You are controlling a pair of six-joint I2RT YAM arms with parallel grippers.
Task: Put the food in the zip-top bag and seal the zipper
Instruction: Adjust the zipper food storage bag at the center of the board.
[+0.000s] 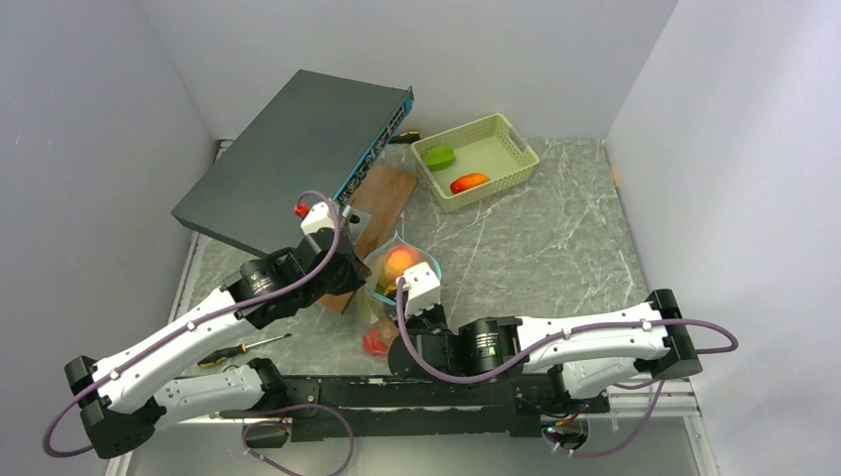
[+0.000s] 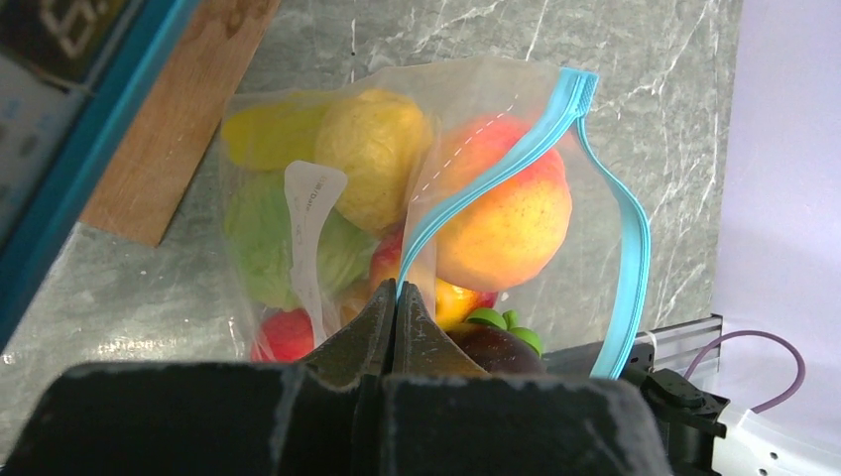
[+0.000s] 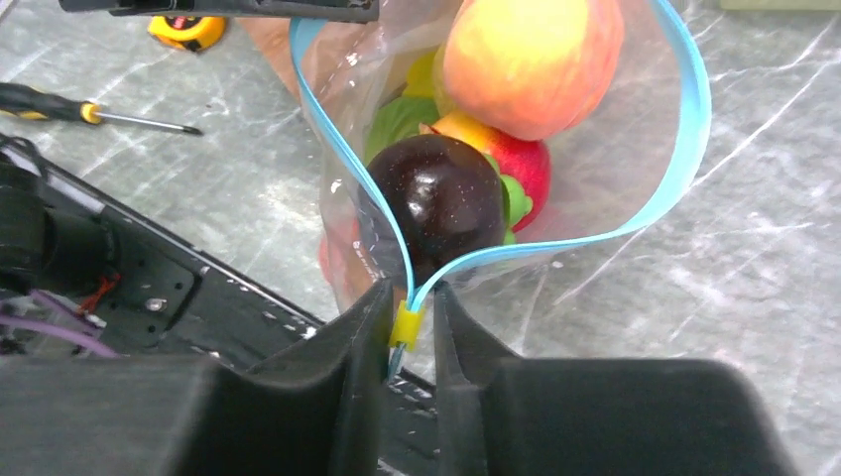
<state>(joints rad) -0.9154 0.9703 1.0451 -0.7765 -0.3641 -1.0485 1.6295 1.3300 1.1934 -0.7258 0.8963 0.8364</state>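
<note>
bag: one clear floppy zip-top bag (image 1: pixel 382 297) stands on the marble table (image 1: pixel 555 238) between the two grippers, mouth gaping.
zipper: one teal-blue strip (image 2: pixel 516 159), unsealed, its two sides apart in a loop.
food in bag: at least six toy pieces: two yellow, one light green, one orange peach (image 2: pixel 506 213), one red, one dark purple fruit (image 3: pixel 441 193).
food outside: two in the one pale green lattice basket (image 1: pixel 521 149), a green piece (image 1: pixel 439 156) and an orange-red piece (image 1: pixel 469 182).
left gripper (image 2: pixel 395 297): fingers pressed together on one side of the strip, partway along.
right gripper (image 3: pixel 410 322): narrow, pinching the yellow tab (image 3: pixel 405 327) at one end.
</note>
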